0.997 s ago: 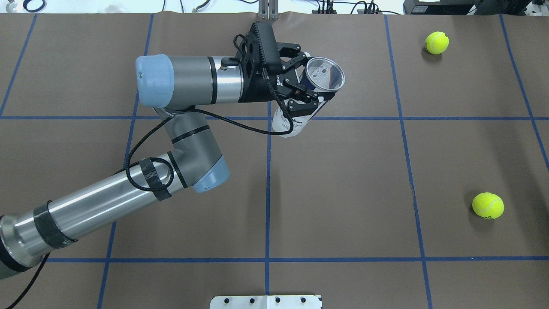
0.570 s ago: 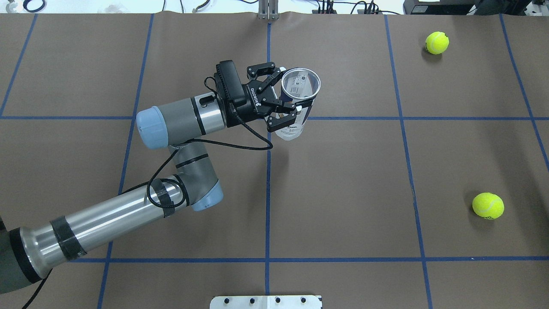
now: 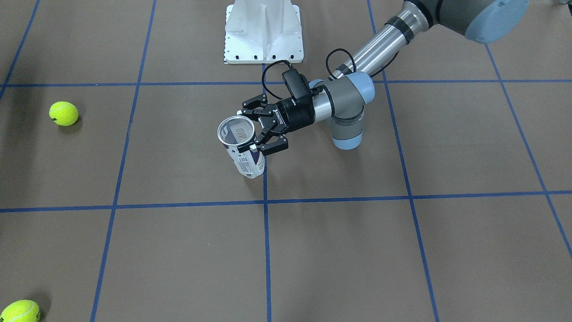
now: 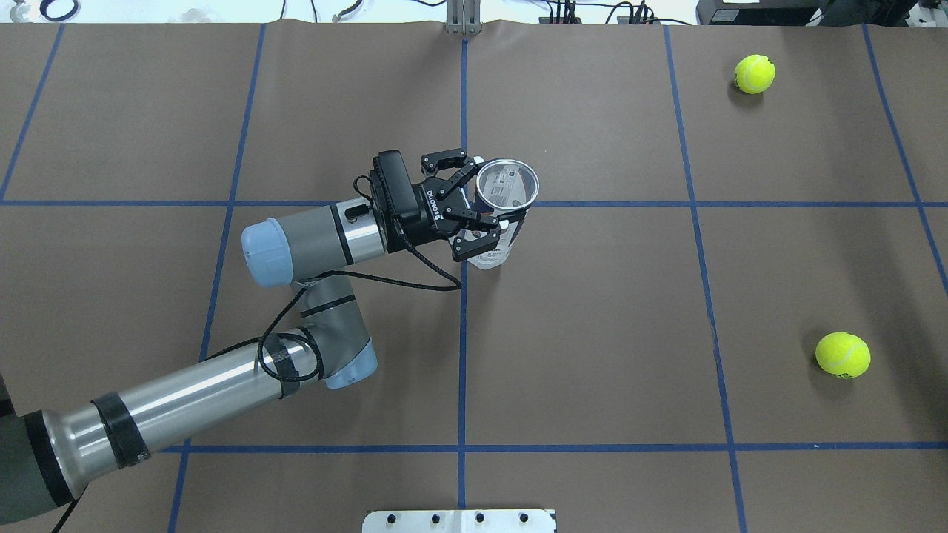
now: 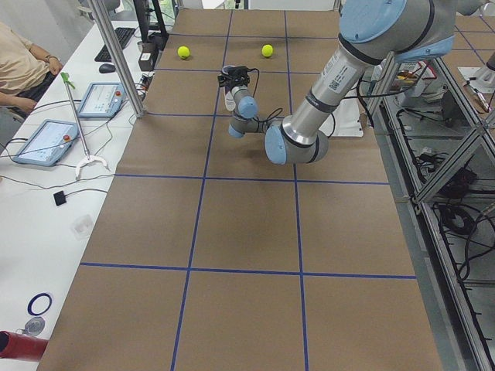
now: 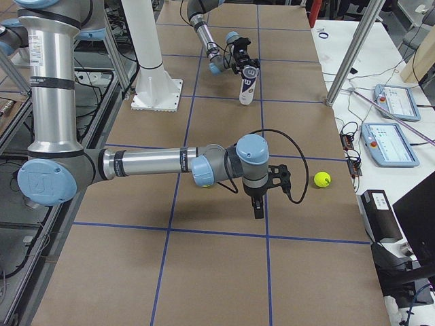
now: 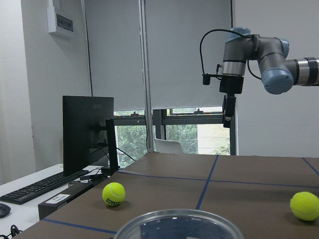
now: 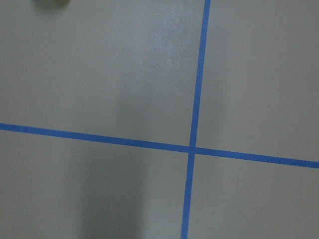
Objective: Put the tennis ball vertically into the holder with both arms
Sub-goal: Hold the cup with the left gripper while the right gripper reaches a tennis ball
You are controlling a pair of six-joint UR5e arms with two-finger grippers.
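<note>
The holder (image 4: 503, 200), a clear can with a white and navy label, is held nearly upright above the table's middle, open mouth up. My left gripper (image 4: 481, 215) is shut on its upper part from the side, also seen in the front-facing view as the left gripper (image 3: 257, 132) on the holder (image 3: 243, 150). The can's base is off the table. Two tennis balls (image 4: 755, 73) (image 4: 843, 354) lie on the right side. My right gripper (image 6: 259, 204) hangs pointing down above the table near one ball (image 6: 322, 178); its state is unclear.
The white pedestal base (image 3: 263, 33) stands at the robot's side of the table. Blue tape lines grid the brown surface. A side desk with tablets (image 5: 50, 139) and a seated person (image 5: 19, 62) lies beyond the table edge, with metal poles (image 5: 116, 54) along it.
My left gripper has carried the holder toward the robot and lower, and the can now is more upright. The balls have not moved.
</note>
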